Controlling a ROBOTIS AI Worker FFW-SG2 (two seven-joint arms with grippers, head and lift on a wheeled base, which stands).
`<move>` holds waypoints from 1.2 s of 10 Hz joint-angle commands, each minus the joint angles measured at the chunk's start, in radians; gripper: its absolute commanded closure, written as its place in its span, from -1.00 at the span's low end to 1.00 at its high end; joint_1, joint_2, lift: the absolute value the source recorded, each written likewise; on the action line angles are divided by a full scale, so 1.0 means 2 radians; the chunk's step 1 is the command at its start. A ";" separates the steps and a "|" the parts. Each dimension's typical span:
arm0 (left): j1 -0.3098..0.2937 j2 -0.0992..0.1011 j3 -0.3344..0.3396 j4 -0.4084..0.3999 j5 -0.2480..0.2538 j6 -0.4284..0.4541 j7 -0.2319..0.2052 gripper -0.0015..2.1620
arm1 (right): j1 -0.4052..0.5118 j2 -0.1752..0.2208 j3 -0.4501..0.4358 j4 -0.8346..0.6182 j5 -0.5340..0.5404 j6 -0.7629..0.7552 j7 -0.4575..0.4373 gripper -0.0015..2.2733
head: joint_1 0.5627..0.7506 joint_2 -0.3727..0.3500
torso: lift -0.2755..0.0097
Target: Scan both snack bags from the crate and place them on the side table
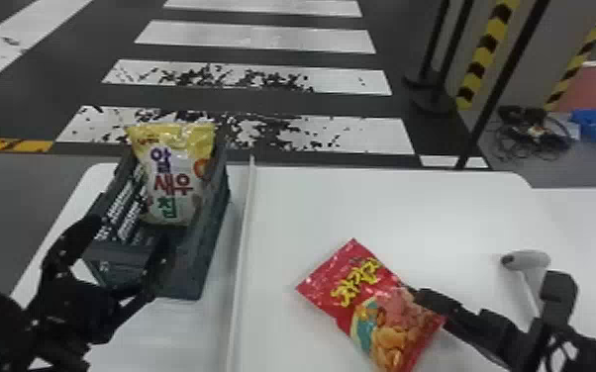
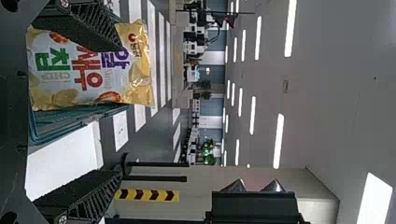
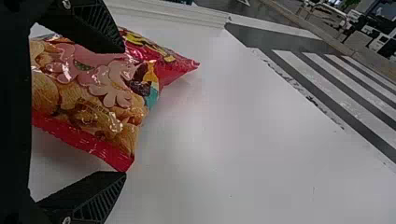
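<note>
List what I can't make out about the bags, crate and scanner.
- Crate floor beneath the yellow bag: head view, covered by the bag.
- Red bag, lower end: head view, cut off by the bottom edge.
- Red bag's underside: head and right wrist views, turned toward the table.
- Scanner, lower handle: head view, behind the right gripper.

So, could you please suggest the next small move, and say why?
I would probably ease the right gripper closer around the red snack bag: the bag lies on the white table, and its packaging shows between the gripper's wide-open fingers.
</note>
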 commanded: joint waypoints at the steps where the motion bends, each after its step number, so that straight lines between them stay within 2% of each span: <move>1: -0.001 0.000 -0.001 0.001 0.000 0.001 -0.001 -0.95 | -0.002 0.000 0.002 0.006 0.004 -0.004 0.000 -0.95 | 0.41 -0.09 | 0.26; 6: -0.001 0.000 -0.002 0.004 0.000 0.001 -0.001 -0.94 | -0.005 0.000 0.003 0.012 0.010 -0.007 0.000 -0.96 | 0.41 -0.11 | 0.26; 9: -0.002 -0.001 -0.003 0.007 -0.001 0.001 -0.001 -0.94 | -0.017 0.000 0.012 0.033 0.010 -0.007 0.006 -0.88 | 0.41 -0.07 | 0.26; 10: -0.003 0.000 -0.003 0.010 -0.001 0.001 -0.001 -0.94 | -0.018 0.000 0.011 0.036 0.010 -0.006 0.006 -0.65 | 0.41 -0.05 | 0.26; 11: -0.005 0.000 -0.002 0.014 -0.001 0.001 -0.001 -0.94 | -0.019 0.000 0.012 0.036 0.016 -0.004 0.008 -0.05 | 0.41 -0.05 | 0.26; 12: -0.006 -0.001 -0.003 0.018 -0.001 0.001 -0.001 -0.94 | -0.020 0.000 0.013 0.036 0.030 -0.004 0.005 0.79 | 0.41 -0.04 | 0.26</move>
